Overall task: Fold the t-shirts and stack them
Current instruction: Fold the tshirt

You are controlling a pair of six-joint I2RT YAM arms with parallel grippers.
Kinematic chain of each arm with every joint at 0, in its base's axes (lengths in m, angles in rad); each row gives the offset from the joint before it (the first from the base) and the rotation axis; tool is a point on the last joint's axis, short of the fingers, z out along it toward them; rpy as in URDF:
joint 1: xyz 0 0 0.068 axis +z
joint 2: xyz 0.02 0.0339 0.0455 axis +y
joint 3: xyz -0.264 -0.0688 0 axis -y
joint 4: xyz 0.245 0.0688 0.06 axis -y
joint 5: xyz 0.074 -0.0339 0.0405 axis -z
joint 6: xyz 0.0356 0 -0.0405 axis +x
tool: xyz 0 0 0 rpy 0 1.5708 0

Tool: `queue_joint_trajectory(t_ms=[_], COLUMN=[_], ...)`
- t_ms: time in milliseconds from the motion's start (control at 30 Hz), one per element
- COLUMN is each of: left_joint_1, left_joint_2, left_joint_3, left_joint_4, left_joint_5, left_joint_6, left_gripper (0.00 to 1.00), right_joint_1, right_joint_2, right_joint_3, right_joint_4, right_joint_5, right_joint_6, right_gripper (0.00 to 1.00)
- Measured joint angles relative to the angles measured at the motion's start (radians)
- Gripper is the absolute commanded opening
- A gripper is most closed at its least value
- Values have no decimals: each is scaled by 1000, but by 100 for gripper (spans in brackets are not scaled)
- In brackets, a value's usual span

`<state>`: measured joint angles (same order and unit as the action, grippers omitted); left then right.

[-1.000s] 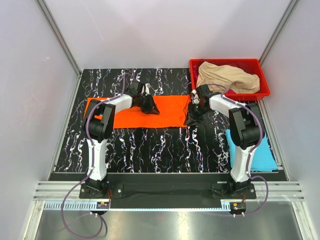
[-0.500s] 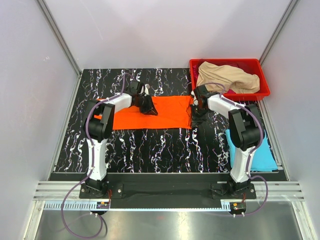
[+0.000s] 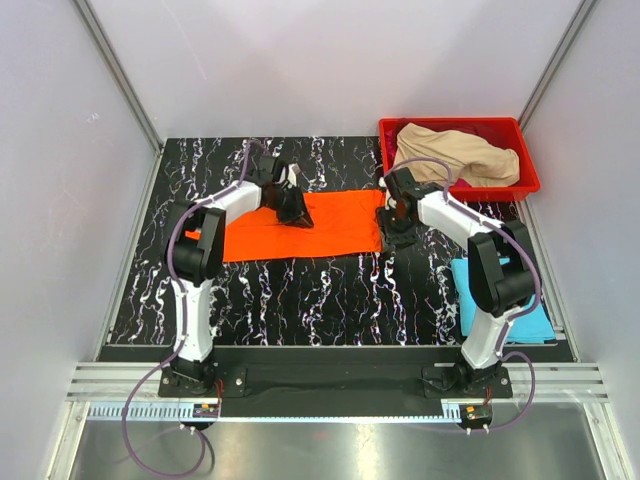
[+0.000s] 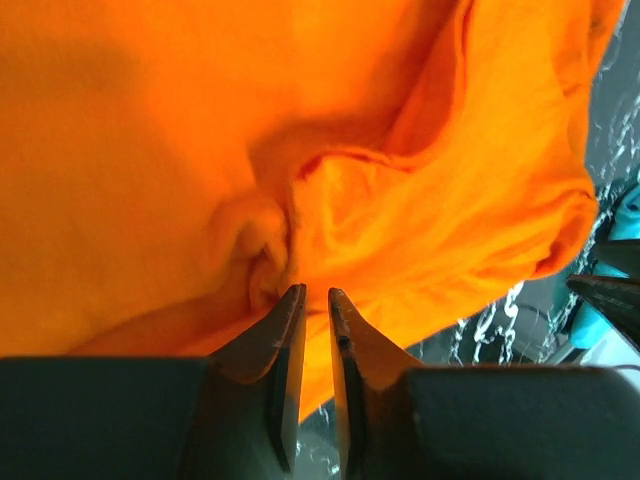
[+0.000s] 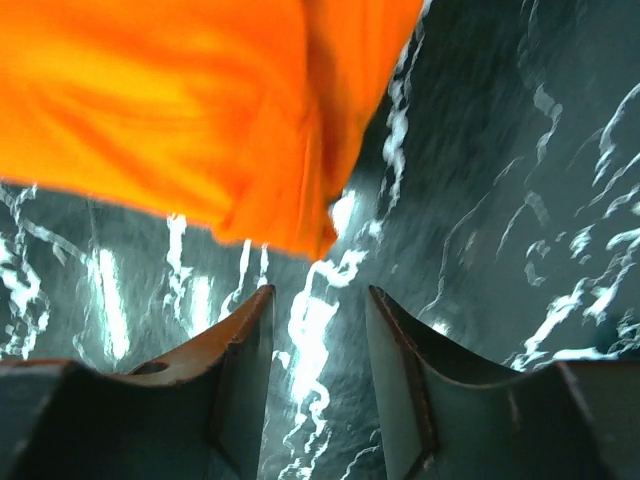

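The bright orange t-shirt point(image 3: 330, 222) lies spread as a wide band across the middle of the black marbled table point(image 3: 330, 295). My left gripper point(image 3: 292, 210) sits on its upper middle. In the left wrist view the left gripper point(image 4: 310, 290) is shut on a bunched fold of the orange t-shirt point(image 4: 400, 180). My right gripper point(image 3: 393, 224) stands at the shirt's right end. In the right wrist view the right gripper point(image 5: 320, 292) is open over bare table, and the orange t-shirt's corner point(image 5: 290, 225) lies just beyond its tips. A beige t-shirt point(image 3: 455, 155) fills the bin. A light blue t-shirt point(image 3: 528, 318) lies flat at the right.
The red plastic bin point(image 3: 450, 122) stands at the back right corner, close behind the right arm. White walls and metal rails enclose the table on three sides. Both arm bases are at the near edge.
The right gripper shut at the orange t-shirt's right edge, then opened and let the cloth go. The left gripper stayed nearly still with its fold of cloth.
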<state>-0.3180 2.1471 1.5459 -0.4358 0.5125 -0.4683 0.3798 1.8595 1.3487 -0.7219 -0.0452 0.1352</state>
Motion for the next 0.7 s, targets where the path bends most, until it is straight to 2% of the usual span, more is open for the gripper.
queue_joint_trajectory(t_ms=[300,433,700], left_joint_1=[0,6,82], left_joint_2=[-211,-227,-219], left_joint_3=[-181,-248,-287], left_joint_4=[12,28,26], left_joint_5=[5,5,2], left_joint_6=[1,0,4], left_gripper=[19,17,17], right_joint_1=[0,0,0], right_joint_2=[-60,-69,-79], right_joint_3=[-200,-264,-323], right_joint_4=[192,305,479], right_joint_5=[-81,-76,-41], right_joint_6=[66,107,163], right_gripper=[47,47,32])
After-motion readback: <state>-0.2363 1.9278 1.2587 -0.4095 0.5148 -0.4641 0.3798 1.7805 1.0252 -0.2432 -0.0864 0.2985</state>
